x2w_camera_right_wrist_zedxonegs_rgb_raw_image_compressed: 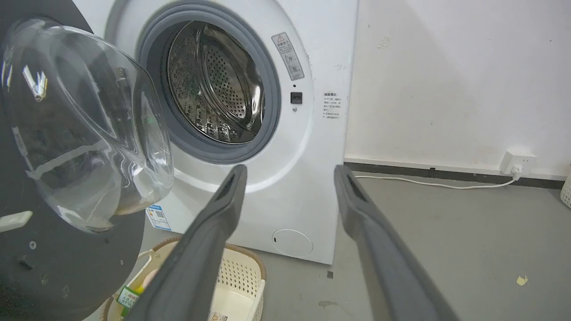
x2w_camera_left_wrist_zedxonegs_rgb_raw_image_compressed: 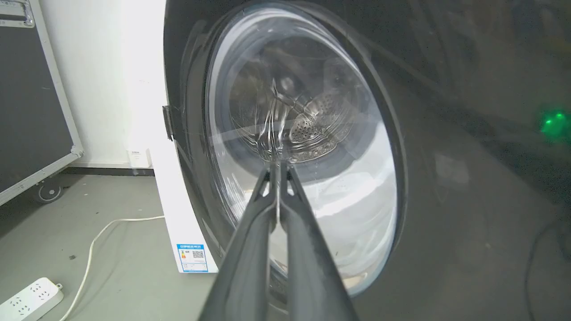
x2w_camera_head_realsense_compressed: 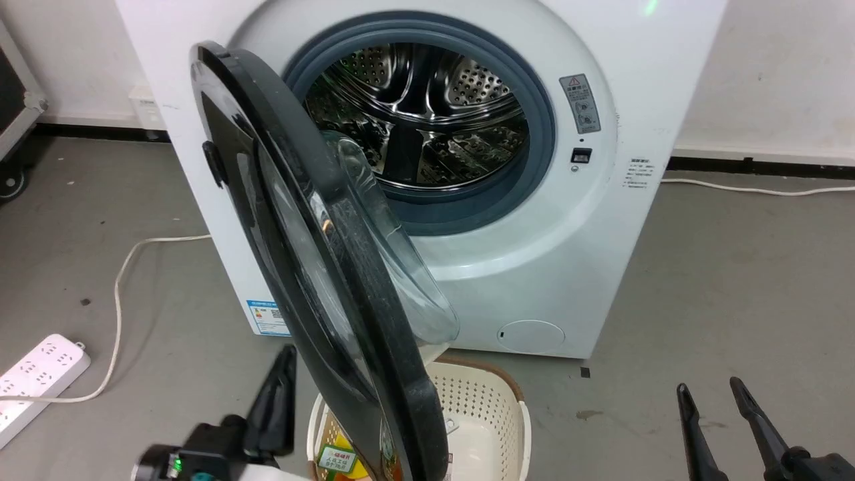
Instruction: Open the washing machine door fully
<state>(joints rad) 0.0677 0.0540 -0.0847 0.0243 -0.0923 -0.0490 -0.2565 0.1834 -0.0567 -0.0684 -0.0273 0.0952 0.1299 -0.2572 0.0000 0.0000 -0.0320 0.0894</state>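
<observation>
At the left of the washing machine [x2w_camera_head_realsense_compressed: 568, 267], the door [x2w_camera_head_realsense_compressed: 374, 314] stands half open, its outer face ahead of the left fingers [x2w_camera_left_wrist_zedxonegs_rgb_raw_image_compressed: 250, 240], pressed together, while the right fingers [x2w_camera_right_wrist_zedxonegs_rgb_raw_image_compressed: 209, 240], spread, sit farther off on its inner side.

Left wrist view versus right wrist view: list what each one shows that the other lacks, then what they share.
Left wrist view, of the two: the left gripper, shut, pointing at the outer face of the washing machine door; a power strip; a black wheeled case. Right wrist view, of the two: the right gripper, open; the cream basket; a wall socket. Both: the door, the washing machine, its blue label.
</observation>
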